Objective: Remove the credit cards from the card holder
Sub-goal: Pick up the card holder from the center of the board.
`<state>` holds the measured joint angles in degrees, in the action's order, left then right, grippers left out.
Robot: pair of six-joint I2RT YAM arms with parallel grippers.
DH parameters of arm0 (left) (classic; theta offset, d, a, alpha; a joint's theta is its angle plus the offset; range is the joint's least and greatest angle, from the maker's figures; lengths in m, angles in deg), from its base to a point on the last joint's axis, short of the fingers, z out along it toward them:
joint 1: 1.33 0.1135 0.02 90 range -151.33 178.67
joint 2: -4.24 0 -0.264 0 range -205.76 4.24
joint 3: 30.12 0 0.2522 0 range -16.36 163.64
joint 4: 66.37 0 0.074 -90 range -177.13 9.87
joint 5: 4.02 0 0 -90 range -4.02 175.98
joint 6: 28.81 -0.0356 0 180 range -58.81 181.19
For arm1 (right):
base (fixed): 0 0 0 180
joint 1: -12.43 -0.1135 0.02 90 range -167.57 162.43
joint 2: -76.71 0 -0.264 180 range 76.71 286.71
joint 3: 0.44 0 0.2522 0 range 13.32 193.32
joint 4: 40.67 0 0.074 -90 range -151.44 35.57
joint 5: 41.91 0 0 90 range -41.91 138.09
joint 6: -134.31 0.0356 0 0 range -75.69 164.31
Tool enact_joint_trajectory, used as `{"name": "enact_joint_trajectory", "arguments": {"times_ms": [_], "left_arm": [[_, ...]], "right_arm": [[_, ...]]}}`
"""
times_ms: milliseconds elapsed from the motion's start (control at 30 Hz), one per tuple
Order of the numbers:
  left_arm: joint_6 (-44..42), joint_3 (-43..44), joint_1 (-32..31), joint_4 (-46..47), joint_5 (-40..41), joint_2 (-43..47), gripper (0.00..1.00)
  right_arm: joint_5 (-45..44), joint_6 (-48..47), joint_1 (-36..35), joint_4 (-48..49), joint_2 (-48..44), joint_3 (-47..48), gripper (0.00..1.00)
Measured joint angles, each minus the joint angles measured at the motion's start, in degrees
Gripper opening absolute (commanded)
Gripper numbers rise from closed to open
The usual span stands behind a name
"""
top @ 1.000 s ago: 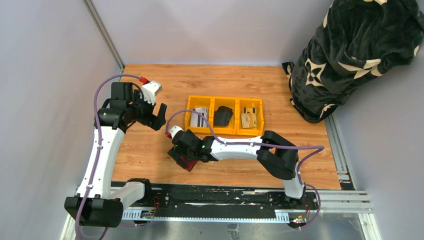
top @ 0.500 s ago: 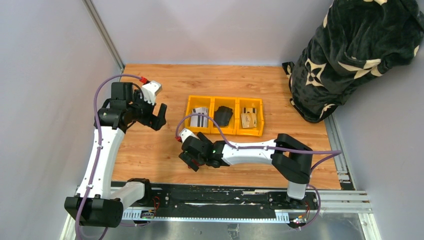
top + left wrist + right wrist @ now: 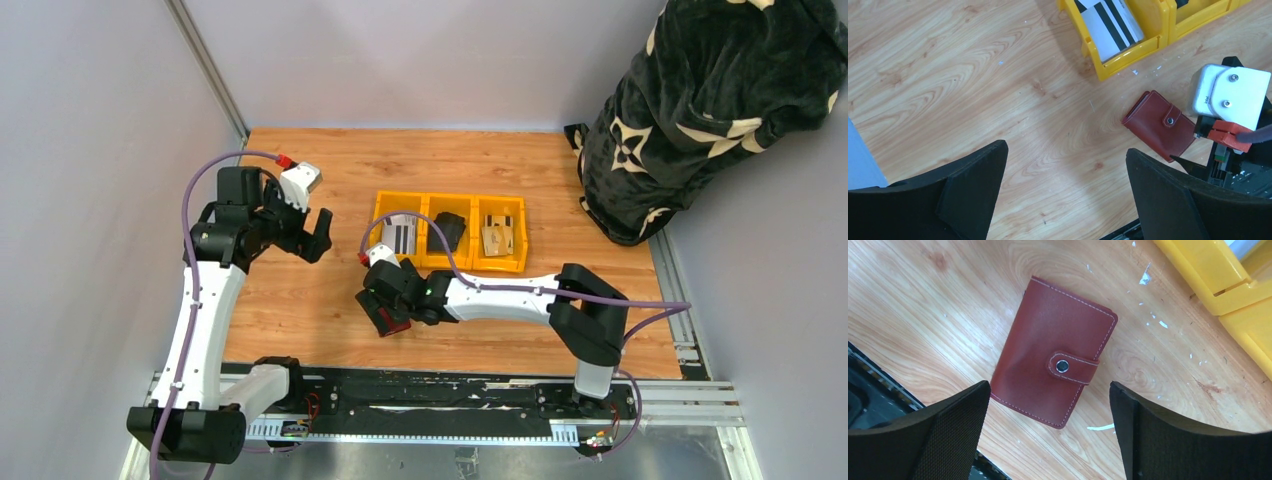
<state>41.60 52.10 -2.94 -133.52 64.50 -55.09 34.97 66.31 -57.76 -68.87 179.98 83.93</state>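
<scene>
Under parted fingers [image 3: 928, 437] of the right gripper [image 3: 1048, 386] lies the card holder [image 3: 1045, 347], apparently snapped.

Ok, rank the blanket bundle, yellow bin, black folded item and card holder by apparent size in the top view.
1. blanket bundle
2. yellow bin
3. black folded item and card holder: not ranked, since the right gripper hides most of the card holder.

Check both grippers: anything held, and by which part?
Nothing is held. Right gripper is open above the closed card holder lying on the table; left gripper is open, empty.
</scene>
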Motion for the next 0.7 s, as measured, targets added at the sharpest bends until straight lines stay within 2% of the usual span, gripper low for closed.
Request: {"name": "enact_joint_trajectory", "arguments": {"times_ms": [467, 667, 700], "left_arm": [[-0.1, 0.0, 0.0, 0.0, -0.4, 0.4, 1.00], [-0.1, 0.3, 0.0, -0.1, -0.8, 0.3, 1.00], [-0.1, 0.5, 0.0, -0.2, -0.9, 0.3, 1.00]], "right_arm": [[-2.2, 7.0, -0.2, -3.1, 9.5, 6.5, 0.94], [-3.4, 9.6, -0.6, -3.9, 10.1, 6.5, 0.94], [-3.5, 10.0, -0.6, -3.9, 10.1, 6.4, 0.91]]}}
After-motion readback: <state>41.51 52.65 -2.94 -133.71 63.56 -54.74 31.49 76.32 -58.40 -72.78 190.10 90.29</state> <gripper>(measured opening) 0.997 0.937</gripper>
